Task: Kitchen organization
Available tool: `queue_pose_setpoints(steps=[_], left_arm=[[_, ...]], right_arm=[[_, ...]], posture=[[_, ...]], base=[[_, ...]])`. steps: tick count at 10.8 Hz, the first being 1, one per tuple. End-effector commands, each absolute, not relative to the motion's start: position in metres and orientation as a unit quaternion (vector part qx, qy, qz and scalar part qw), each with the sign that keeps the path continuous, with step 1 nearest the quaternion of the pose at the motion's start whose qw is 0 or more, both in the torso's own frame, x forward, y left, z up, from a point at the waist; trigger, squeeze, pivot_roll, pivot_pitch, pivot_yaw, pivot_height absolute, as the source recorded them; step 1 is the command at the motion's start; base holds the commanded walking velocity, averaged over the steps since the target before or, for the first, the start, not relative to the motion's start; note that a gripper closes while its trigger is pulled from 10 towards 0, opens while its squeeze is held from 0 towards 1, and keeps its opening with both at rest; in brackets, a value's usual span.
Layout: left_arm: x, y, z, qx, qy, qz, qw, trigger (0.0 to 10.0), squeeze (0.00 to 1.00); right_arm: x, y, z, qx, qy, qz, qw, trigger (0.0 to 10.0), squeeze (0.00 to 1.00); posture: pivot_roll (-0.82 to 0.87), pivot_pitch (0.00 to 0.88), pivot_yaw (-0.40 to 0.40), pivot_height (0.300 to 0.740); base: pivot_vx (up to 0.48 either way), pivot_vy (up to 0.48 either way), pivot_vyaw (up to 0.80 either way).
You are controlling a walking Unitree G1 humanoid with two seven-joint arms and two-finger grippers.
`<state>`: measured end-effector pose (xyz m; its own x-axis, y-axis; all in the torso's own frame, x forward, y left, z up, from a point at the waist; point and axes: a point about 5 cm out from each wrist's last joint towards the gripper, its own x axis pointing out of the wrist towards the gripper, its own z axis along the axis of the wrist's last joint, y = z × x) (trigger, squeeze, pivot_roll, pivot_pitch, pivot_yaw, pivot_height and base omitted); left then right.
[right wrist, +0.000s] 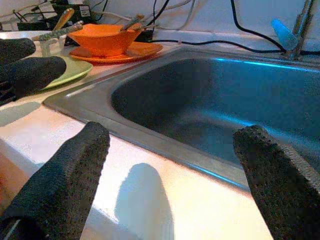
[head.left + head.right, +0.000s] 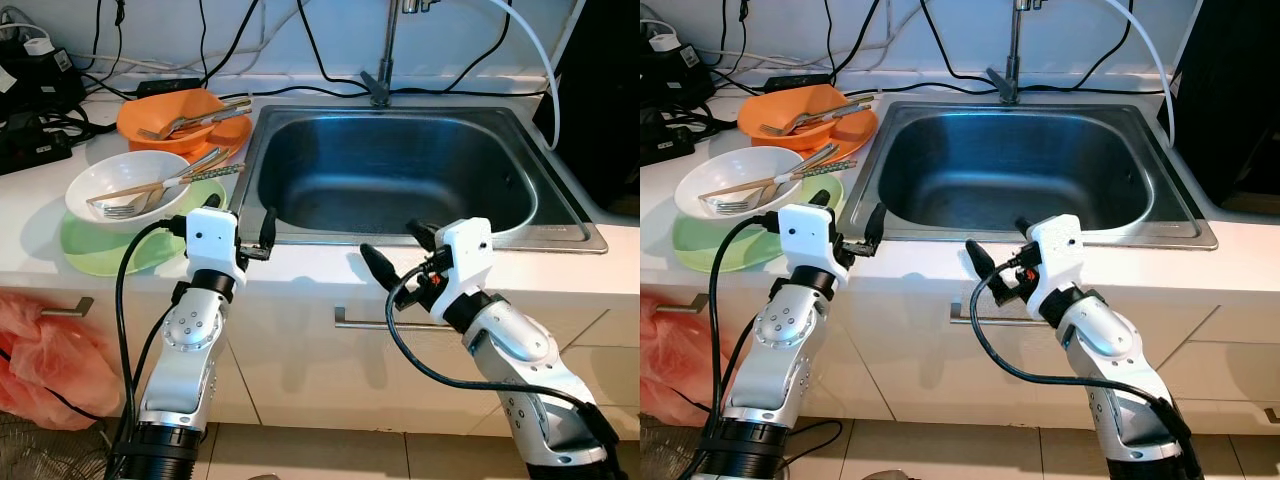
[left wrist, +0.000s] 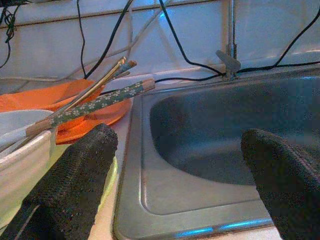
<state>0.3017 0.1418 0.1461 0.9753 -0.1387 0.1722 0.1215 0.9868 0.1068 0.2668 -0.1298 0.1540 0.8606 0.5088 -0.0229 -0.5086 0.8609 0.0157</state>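
Left gripper [image 2: 240, 232] fingers spread, empty, poised at the counter edge just beside the green plate [image 2: 95, 250] and the sink [image 2: 400, 170] rim. Right gripper [image 2: 396, 250] also spread, empty, over the front counter before the sink. Dishes sit left of the sink: white bowl [image 2: 125, 180] on the green plate with chopsticks [image 2: 170, 182] and fork [image 2: 125, 208]; orange bowl [image 2: 165, 115] behind it. I judge the next step is lifting the white bowl; I would grip its near rim squarely, keeping it level so the utensils stay in.
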Motion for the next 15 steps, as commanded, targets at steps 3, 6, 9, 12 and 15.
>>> queue_pose_setpoints(steps=[3, 6, 9, 12, 15], left_arm=[[0.302, 0.139, 0.149, 0.053, -0.096, -0.066, 0.992, 10.0, 0.0], [0.302, 0.14, 0.149, 0.055, -0.097, -0.066, 0.992, 10.0, 0.0], [0.302, 0.14, 0.15, 0.058, -0.098, -0.066, 0.991, 10.0, 0.0], [0.31, 0.147, 0.154, 0.08, -0.109, -0.053, 0.989, 10.0, 0.0], [0.313, 0.145, 0.159, 0.089, -0.125, -0.053, 0.987, 10.0, 0.0]], right_arm=[[0.265, -0.128, 0.162, 0.001, -0.008, 0.265, 0.964, 10.0, 0.0], [0.264, -0.126, 0.162, 0.004, -0.008, 0.271, 0.963, 10.0, 0.0], [0.263, -0.125, 0.162, 0.007, -0.008, 0.272, 0.962, 10.0, 0.0], [0.264, -0.121, 0.167, 0.037, -0.011, 0.28, 0.959, 10.0, 0.0], [0.268, -0.122, 0.171, 0.022, -0.025, 0.277, 0.96, 10.0, 0.0]], posture=[[0.05, 0.0, 0.062, 0.74], [0.05, 0.0, 0.063, 0.74], [0.06, 0.0, 0.064, 0.74], [0.06, 0.0, 0.062, 0.74], [0.06, 0.0, 0.062, 0.74]], base=[[0.0, 0.0, 0.0], [0.0, 0.0, 0.0], [0.0, 0.0, 0.0], [0.0, 0.0, 0.0], [0.0, 0.0, 0.0]])
